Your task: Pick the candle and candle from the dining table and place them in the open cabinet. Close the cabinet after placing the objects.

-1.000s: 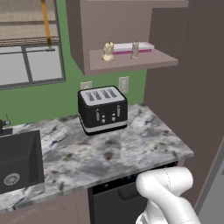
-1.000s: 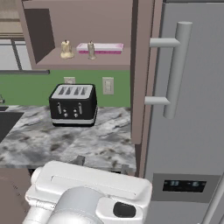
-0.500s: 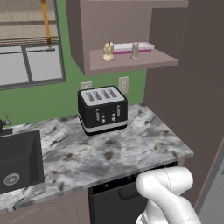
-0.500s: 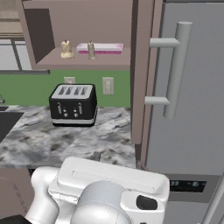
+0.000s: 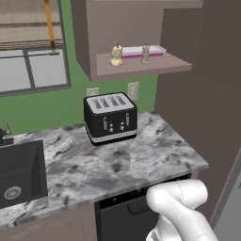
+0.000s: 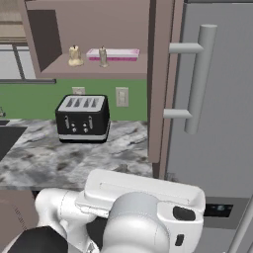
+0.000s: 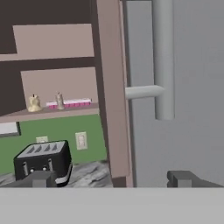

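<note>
The cream candle (image 5: 116, 55) and the greyish-tan candle (image 5: 145, 54) are standing on the open cabinet (image 5: 141, 66) shelf, at twelve o'clock above the black toaster (image 5: 110, 117). The gripper (image 7: 111, 178) is hanging empty, jaws spread wide.

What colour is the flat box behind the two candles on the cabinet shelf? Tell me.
Pink box, with a paler top; clearest in the right base view.
</note>
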Available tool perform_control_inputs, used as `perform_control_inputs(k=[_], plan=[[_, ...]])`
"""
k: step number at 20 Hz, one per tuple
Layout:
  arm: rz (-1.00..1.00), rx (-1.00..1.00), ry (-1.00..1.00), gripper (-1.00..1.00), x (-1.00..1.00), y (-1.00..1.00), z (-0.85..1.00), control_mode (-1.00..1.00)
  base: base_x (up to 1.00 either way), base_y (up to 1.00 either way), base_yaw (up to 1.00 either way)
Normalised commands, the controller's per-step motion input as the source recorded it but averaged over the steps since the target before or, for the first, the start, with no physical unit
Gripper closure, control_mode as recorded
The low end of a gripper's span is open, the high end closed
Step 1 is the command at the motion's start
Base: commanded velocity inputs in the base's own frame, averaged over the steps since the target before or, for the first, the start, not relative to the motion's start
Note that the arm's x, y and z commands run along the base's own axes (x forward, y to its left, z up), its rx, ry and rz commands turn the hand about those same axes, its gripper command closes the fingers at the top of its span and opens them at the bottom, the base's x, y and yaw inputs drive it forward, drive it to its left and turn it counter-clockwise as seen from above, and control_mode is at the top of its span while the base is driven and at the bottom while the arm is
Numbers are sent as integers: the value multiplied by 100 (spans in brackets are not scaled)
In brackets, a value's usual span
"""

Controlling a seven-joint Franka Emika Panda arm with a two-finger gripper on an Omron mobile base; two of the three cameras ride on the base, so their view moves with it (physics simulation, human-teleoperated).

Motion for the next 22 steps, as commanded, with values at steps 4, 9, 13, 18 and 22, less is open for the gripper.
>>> perform_control_inputs(k=[4, 9, 13, 18, 22], plan=[[0, 0, 0, -100, 19, -10, 0, -100, 0, 0, 0], [0, 0, -1, -100, 14, -18, 0, -100, 0, 0, 0], [0, 0, -3, -100, 4, -24, 0, -100, 0, 0, 0], [0, 0, -4, -100, 9, -17, 0, -100, 0, 0, 0], [0, 0, -2, -100, 23, -12, 0, -100, 0, 0, 0]])
